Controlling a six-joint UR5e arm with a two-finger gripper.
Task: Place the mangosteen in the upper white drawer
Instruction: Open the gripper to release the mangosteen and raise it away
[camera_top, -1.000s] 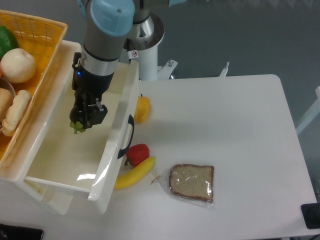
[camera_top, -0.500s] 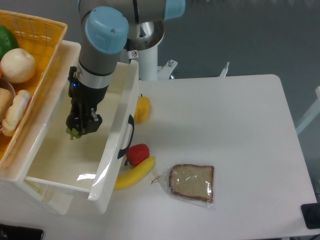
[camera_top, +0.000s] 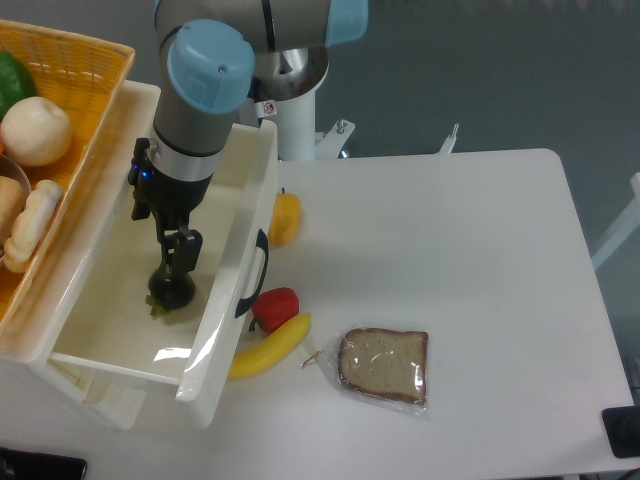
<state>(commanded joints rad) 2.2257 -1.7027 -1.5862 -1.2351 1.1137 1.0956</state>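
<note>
The mangosteen (camera_top: 172, 290), dark and round with a green calyx at its lower left, lies on the floor of the upper white drawer (camera_top: 120, 330), near the front panel with the black handle (camera_top: 257, 272). My gripper (camera_top: 172, 262) hangs inside the pulled-out drawer directly above the fruit. Its fingers (camera_top: 187, 248) look spread, with the fruit just below their tips and no longer clamped between them.
A yellow woven basket (camera_top: 95, 95) with produce sits at the left behind the drawer. On the table beside the drawer front lie a small orange fruit (camera_top: 285, 217), a red fruit (camera_top: 276, 305), a banana (camera_top: 272, 346) and bagged bread (camera_top: 384, 365).
The gripper moved slightly left and down inside the drawer. The mangosteen, held up in the fingers before, now shows lower, on the drawer floor below the fingertips.
</note>
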